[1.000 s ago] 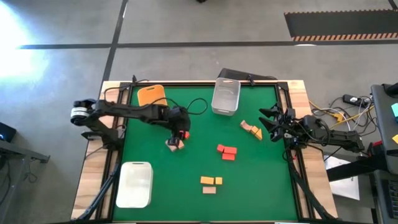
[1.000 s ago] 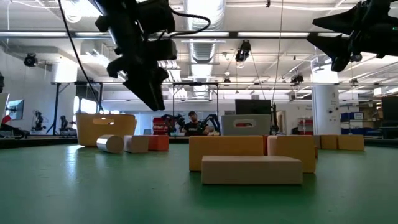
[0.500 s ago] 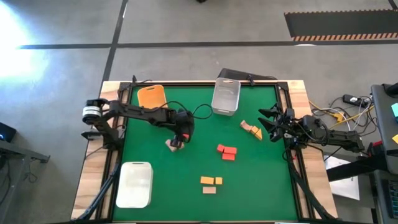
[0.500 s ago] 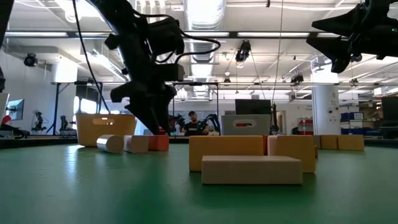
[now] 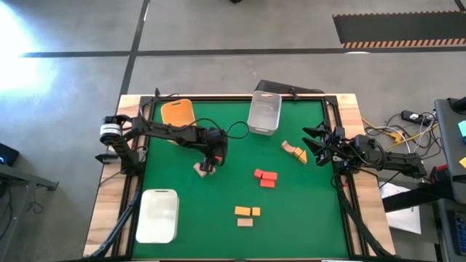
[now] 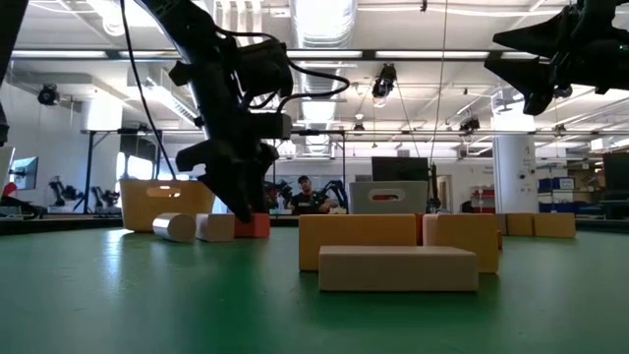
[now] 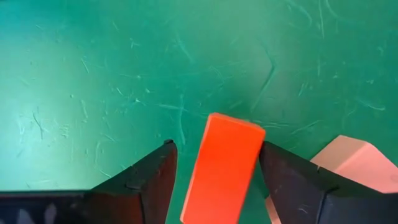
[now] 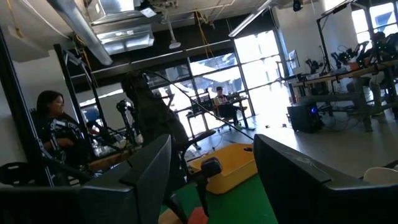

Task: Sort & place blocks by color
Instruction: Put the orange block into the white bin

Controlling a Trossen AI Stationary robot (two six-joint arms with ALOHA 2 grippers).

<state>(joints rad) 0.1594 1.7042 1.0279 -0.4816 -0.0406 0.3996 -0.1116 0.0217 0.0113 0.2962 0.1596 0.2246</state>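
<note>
Green mat on the surface (image 7: 93, 74) looks smooth and slightly shiny, scuffed all over with fine pale scratches. The red block (image 7: 221, 168) is smooth, matt, painted-looking. Beside it the tan block (image 7: 357, 163) reads as bare pale wood. The left gripper's fingers (image 7: 146, 180) are dark matt plastic. The surface's outer border (image 5: 109, 211) shows light raw wood.
</note>
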